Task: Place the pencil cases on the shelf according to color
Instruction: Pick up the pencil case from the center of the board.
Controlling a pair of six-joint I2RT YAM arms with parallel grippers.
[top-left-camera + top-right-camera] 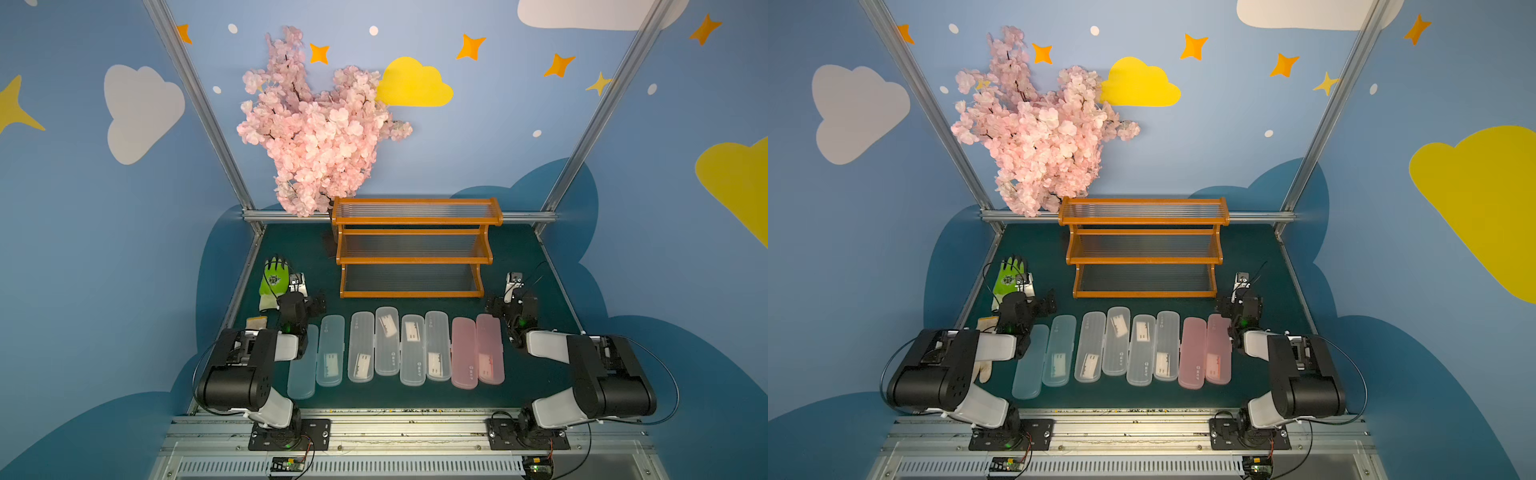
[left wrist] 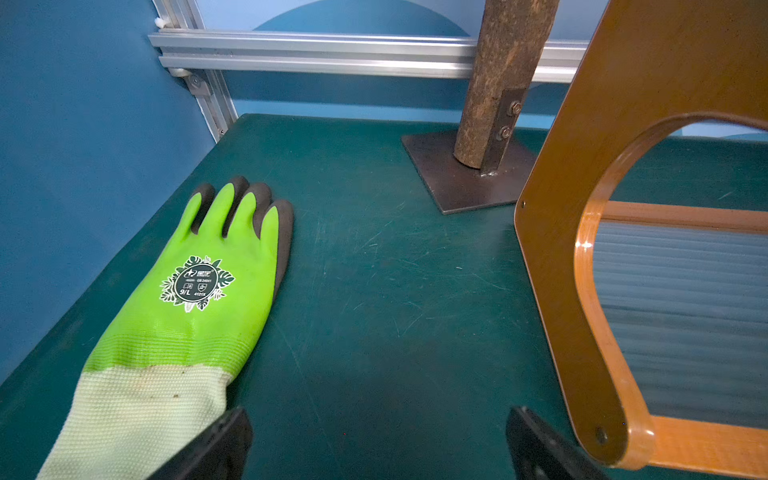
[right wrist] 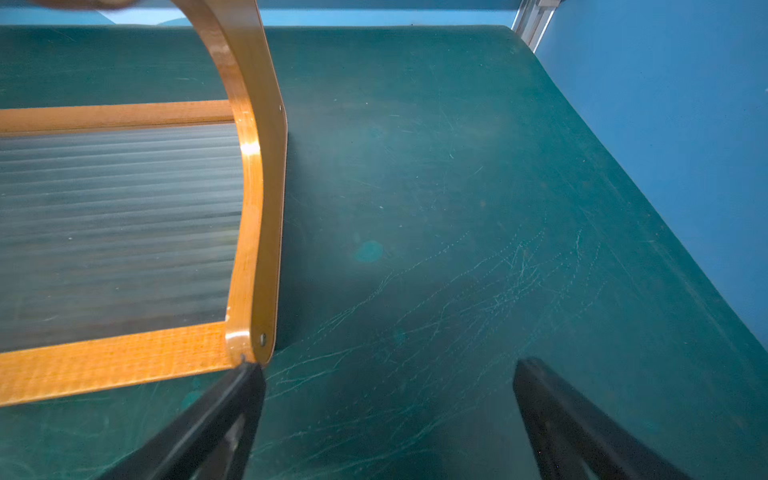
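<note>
Both pincers stand with jaws wide apart and nothing between them. The left gripper (image 2: 376, 446) sits over the bare dark green table mat (image 2: 374, 270). A lime-green work glove with dark fingertips (image 2: 199, 299) lies flat on one side of it, and on the other is the side panel of the three-tier orange-brown wooden shelf with clear ribbed panels (image 2: 552, 249). The right gripper (image 3: 388, 399) sits at the shelf's opposite end. One black fingertip (image 3: 237, 407) is close by the shelf's lower front corner; whether it touches is unclear.

In both top views the eight long translucent plastic pencil cases lie side by side in a row on the mat, in front of the shelf and between the two arms. Two pale blue cases (image 1: 331, 351) lie by the left arm, four clear-whitish cases (image 1: 387, 340) in the middle, and two pink cases (image 1: 464, 353) by the right arm. The left arm partly covers the outermost blue one. A beige glove (image 1: 984, 368) lies just outside the blue cases, and a pink blossom tree (image 1: 316, 129) stands behind the shelf's left end.
</note>
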